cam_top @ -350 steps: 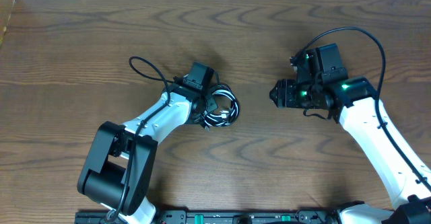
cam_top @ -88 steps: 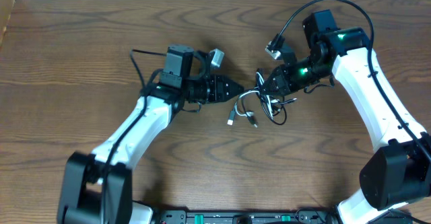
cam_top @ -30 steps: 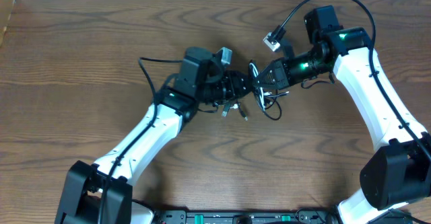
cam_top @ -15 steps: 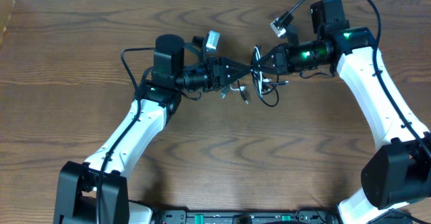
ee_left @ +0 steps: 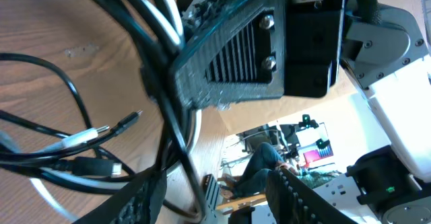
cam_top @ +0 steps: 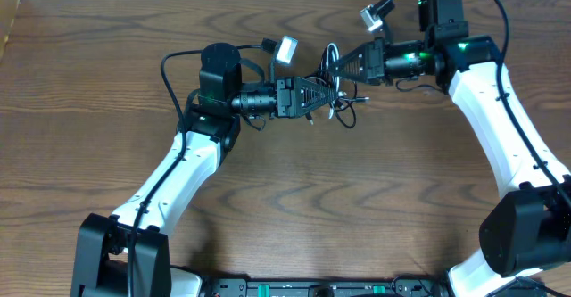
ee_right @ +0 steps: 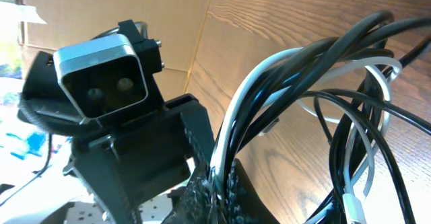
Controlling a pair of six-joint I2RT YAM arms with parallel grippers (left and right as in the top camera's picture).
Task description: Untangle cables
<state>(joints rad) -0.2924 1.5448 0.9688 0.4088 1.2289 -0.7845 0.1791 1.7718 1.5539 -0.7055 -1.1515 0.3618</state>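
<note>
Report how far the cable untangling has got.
Done: nothing is separated yet. In hand: the right gripper is shut on the bunched cables, and the left gripper stands open with strands running between its fingers. Left: the black and white loops are intertwined and need pulling apart.

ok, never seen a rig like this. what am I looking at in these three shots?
You're seeing a left arm and a right arm, white robot limbs at a wooden table. Each ends in a two-finger tool.

The wide shot looks straight down from above. The other two come from small cameras on each wrist, so each sees its own fingers up close.

The job is separating a knot of thin cables, one black and one white. The right tool is shut on the bundle. The left tool faces it with its fingers apart; strands run between them, but nothing is clamped.

The silver box in the right wrist shot is the left arm's camera.
</note>
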